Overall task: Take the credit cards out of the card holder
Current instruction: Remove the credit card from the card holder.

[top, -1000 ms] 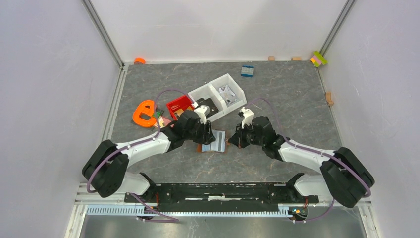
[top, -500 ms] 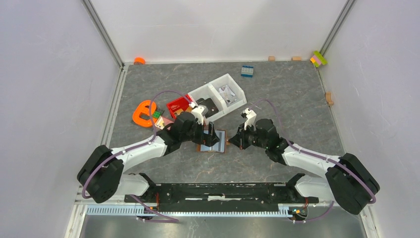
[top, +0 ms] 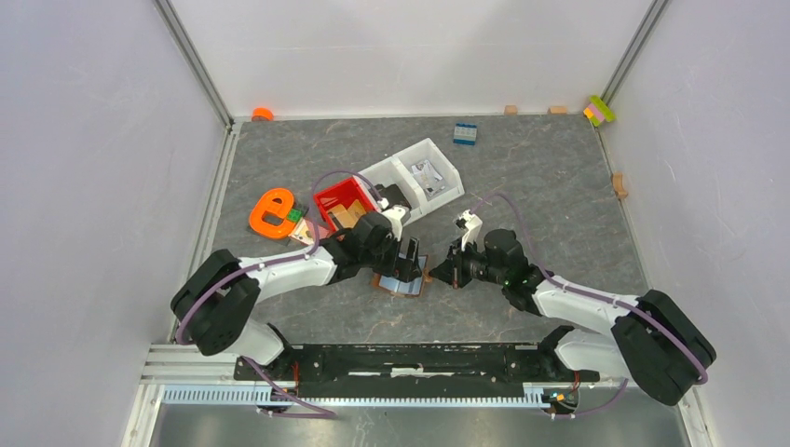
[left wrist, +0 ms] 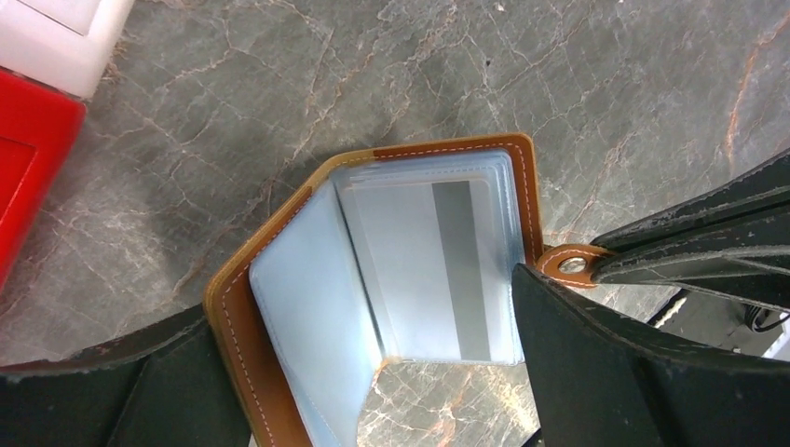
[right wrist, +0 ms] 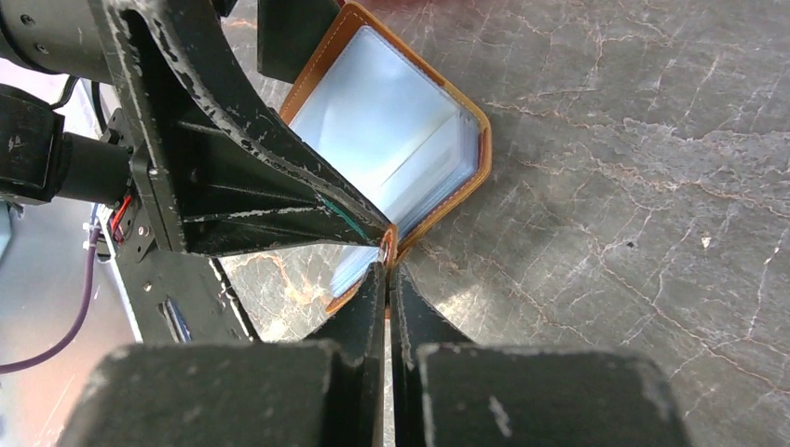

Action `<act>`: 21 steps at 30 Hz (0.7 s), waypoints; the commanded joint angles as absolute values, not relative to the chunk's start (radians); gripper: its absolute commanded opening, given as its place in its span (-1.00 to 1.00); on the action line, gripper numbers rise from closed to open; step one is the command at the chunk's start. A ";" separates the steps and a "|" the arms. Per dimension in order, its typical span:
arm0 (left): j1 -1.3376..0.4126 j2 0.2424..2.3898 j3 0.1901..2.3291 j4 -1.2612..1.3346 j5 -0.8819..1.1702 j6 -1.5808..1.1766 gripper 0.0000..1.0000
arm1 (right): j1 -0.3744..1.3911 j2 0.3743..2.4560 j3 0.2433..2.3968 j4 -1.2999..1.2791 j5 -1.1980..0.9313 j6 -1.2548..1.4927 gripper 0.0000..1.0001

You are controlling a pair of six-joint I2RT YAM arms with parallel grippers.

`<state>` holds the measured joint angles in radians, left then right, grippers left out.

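The card holder (top: 401, 280) is held open above the table, brown with pale blue plastic sleeves. In the left wrist view (left wrist: 279, 307) a pale blue card (left wrist: 438, 270) with a grey stripe sits inside a sleeve. The orange-tan card is hidden. My left gripper (top: 407, 260) is open, its fingers (left wrist: 615, 363) on either side of the open holder (right wrist: 391, 130). My right gripper (top: 439, 276) is shut on the holder's small strap tab (left wrist: 568, 265), seen in the right wrist view (right wrist: 388, 250) at the fingertips of that gripper (right wrist: 387, 268).
A red bin (top: 338, 200) and a white two-part tray (top: 419, 172) stand just behind the left gripper; a black wallet-like item (top: 391, 197) lies in the tray. An orange object (top: 270, 212) is at the left, a blue brick (top: 465, 133) at the back.
The left gripper has moved right and nearer, now straddling the holder. The holder and the right gripper on its tab have shifted slightly toward the near edge.
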<state>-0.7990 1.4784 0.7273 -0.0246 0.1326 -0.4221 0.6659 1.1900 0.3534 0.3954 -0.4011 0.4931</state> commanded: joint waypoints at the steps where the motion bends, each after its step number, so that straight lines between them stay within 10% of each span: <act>1: -0.810 1.444 0.772 -0.094 0.083 -0.457 0.92 | 0.670 1.138 0.365 0.410 -0.372 0.490 -1.00; 21: -0.850 1.378 0.882 -0.054 -0.130 -0.477 0.96 | 0.670 1.112 0.390 0.387 -0.241 0.477 -1.00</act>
<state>-0.8486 1.3785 0.9367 -0.1375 -0.0982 -0.5354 0.6678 1.0966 0.3500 0.3244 -0.2680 0.4816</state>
